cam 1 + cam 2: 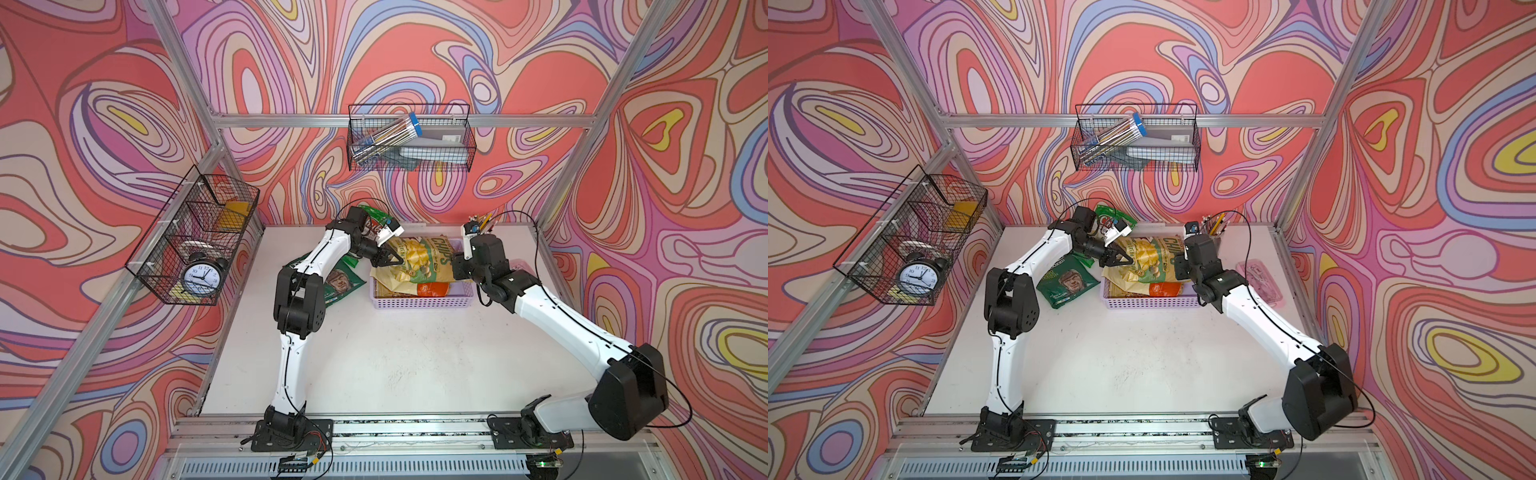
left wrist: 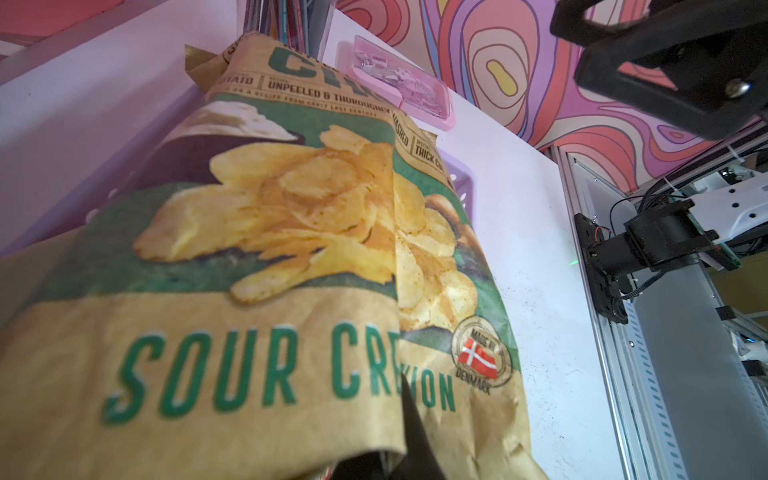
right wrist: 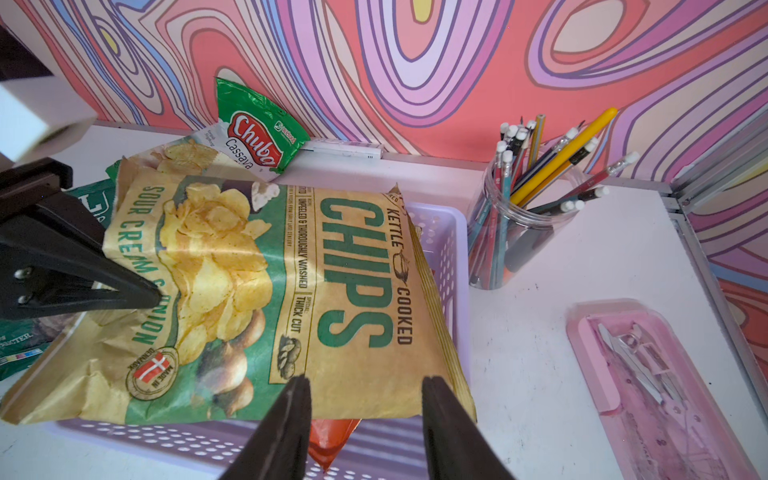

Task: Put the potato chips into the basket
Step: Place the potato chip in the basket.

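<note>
Your worktop [image 1: 395, 365] is white, boxed in by walls of swirling coral, lilac and yellow. The lilac basket [image 1: 422, 302] sits towards the back, between the two arms.

The yellow-green CHIPS bag [image 1: 422, 259] lies slanted across the top of the basket. One corner reaches out past the rim, and the bag is not settled down inside. Your left claw [image 3: 154, 297] has its fingers together, pinched on a crease of that bag beside the words SOUR CREAM (the left wrist view shows the paper folded over a dark fingertip [image 2: 417, 440]). Your right claw [image 3: 365, 415] hangs over the CHIPS-lettered end of the bag with its fingers apart and nothing between them.

Under the big bag you can see a red-orange bag [image 3: 332, 440] already in the basket. A dark green bag [image 1: 1067, 282] lies flat on the worktop just left of the basket. The bright green Chuba bag [image 3: 257, 129] leans at the back wall.

To the right of the basket you have a clear cup of pencils [image 3: 519, 232] and a pink case [image 3: 656, 382]. A black wire basket [image 1: 409, 162] hangs on the back wall. Another on the left wall holds an alarm clock [image 1: 200, 276].
</note>
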Tool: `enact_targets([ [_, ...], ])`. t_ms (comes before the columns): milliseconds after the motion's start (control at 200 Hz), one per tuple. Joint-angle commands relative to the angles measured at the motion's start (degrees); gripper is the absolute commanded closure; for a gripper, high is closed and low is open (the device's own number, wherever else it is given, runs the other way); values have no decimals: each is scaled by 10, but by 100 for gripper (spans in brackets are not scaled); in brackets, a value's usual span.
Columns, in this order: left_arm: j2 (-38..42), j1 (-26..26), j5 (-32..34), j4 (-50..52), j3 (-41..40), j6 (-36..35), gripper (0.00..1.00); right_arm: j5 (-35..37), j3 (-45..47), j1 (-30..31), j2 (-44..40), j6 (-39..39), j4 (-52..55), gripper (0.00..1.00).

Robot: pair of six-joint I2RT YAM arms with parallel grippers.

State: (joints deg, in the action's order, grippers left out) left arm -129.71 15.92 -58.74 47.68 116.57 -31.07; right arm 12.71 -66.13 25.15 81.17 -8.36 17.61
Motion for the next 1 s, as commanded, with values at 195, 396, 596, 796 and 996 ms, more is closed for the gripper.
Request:
enact_targets([
  [195,-11,-16,28,11,-4,18,2,-2,-10,-3,-13,5,9,54],
  [396,91,-24,87,-176,-131,117,1,-9,-12,-2,-13,4,15,54],
  [596,237,-47,253,-438,-337,306,1,-16,-11,-2,-8,-1,10,54],
  [796,299,-49,506,-433,-431,441,1,-73,-55,-2,67,-24,8,55],
  [996,317,-73,703,-353,-478,618,4,-113,-67,-2,97,-39,-13,55],
])
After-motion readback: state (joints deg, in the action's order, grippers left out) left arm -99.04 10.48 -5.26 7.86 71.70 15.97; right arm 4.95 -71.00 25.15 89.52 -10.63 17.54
